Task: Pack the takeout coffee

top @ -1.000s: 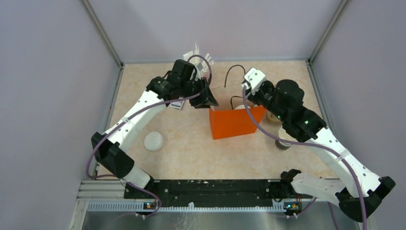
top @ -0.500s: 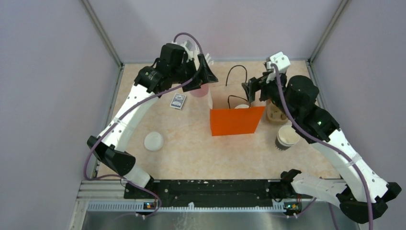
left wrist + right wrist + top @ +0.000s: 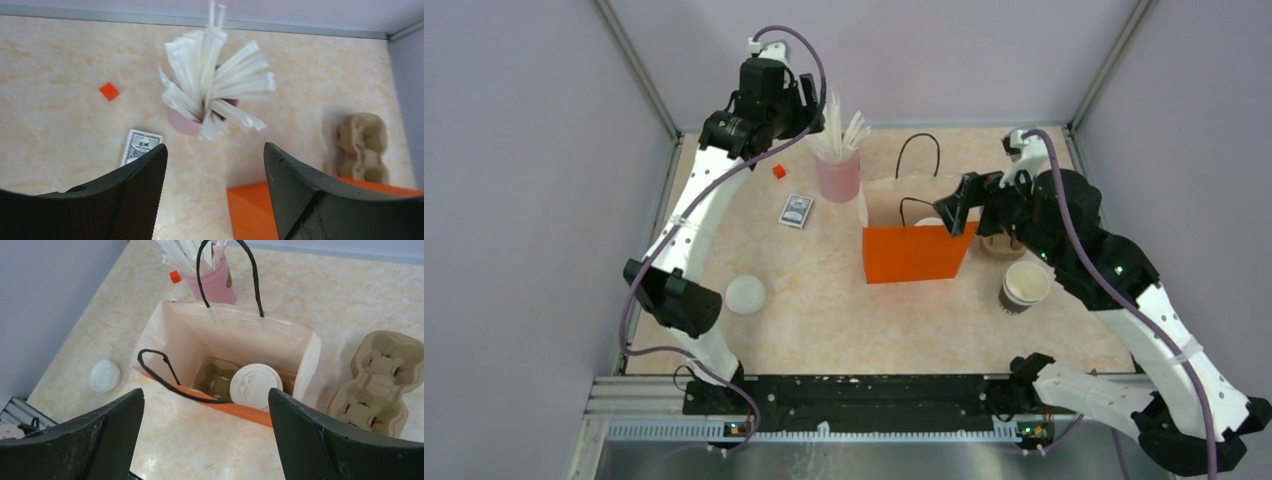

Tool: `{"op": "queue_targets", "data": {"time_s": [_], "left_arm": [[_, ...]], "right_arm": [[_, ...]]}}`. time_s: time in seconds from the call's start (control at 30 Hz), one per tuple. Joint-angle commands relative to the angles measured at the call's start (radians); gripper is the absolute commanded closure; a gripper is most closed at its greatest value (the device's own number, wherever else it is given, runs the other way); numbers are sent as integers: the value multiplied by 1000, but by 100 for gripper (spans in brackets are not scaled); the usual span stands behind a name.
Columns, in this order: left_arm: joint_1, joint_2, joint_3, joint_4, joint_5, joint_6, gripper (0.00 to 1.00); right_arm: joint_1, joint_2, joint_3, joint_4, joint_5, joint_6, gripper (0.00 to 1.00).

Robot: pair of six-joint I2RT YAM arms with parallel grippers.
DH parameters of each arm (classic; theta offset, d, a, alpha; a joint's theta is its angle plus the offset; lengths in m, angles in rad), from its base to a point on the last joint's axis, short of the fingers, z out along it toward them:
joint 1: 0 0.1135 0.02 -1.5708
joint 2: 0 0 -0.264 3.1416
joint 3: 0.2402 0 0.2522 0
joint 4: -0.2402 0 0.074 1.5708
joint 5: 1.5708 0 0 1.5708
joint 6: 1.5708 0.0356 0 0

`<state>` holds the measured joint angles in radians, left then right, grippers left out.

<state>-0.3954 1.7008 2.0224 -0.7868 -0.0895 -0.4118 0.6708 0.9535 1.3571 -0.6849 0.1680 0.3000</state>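
Left gripper [image 3: 215,152] high over the far-left corner of the worktop [image 3: 844,325], jaws spread, empty. Orange bag [image 3: 912,256] mid-worktop. Takeout coffee [image 3: 256,385] is inside the bag, probably seated in a pulp tray [image 3: 212,380]; only the lid is visible. Right gripper [image 3: 206,397] above the bag, jaws spread, empty.

Your beige marbled surface [image 3: 824,330] carries an orange bag [image 3: 914,258] mid-table. Behind it stands a pink cup of wrapped straws [image 3: 838,178]. To the left lie a card pack [image 3: 796,210], a small red block [image 3: 778,171] and, nearer you, a loose white lid [image 3: 745,295]. On the right are a pulp cup carrier [image 3: 382,382] and a lidless cup [image 3: 1025,287].
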Motion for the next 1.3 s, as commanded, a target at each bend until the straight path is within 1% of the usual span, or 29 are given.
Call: {"op": "queue_targets", "data": {"time_s": [0.0, 0.1, 0.23, 0.33, 0.43, 0.47, 0.53, 0.67, 0.83, 0.87, 0.97, 1.03, 1.07, 1.13, 1.2, 1.27], "left_arm": [[53, 100, 50, 129, -52, 90, 28], [90, 151, 69, 216, 2, 97, 39], [131, 206, 78, 215, 12, 55, 43], [148, 198, 12, 253, 111, 32, 48], [150, 171, -69, 298, 153, 5, 50], [151, 168, -82, 305, 162, -1, 52], [150, 168, -95, 305, 173, -7, 56], [151, 168, -106, 296, 188, -3, 60], [151, 155, -107, 292, 175, 13, 67], [152, 153, -102, 291, 176, 15, 71], [153, 149, -95, 281, 191, 19, 85], [153, 146, -93, 273, 204, 22, 97], [153, 143, -93, 268, 208, 23, 100], [153, 137, -90, 260, 199, 26, 100], [153, 130, -86, 259, 195, 34, 95], [153, 128, -76, 259, 191, 42, 94]], "right_arm": [[-10, -87, 34, -55, -24, 50, 9], [-10, -110, 37, -70, -12, 42, 10], [-10, -127, 44, -90, -3, 25, 10], [-10, -134, 43, -100, 18, 18, 10], [-10, -135, 38, -91, 22, 14, 11], [-10, -136, 36, -86, 21, 16, 11], [-10, -132, 28, -70, 18, 19, 11], [-10, -114, 28, -56, 5, 22, 11], [-10, -102, 32, -56, 3, 23, 12], [-10, -102, 30, -54, 4, 21, 12], [-10, -102, 25, -48, 9, 18, 12], [-10, -101, 21, -42, 12, 18, 12], [-10, -101, 20, -40, 11, 16, 12], [-9, -99, 19, -38, 10, 16, 12], [-10, -97, 18, -36, 7, 17, 12], [-10, -98, 18, -35, 5, 15, 12]]}}
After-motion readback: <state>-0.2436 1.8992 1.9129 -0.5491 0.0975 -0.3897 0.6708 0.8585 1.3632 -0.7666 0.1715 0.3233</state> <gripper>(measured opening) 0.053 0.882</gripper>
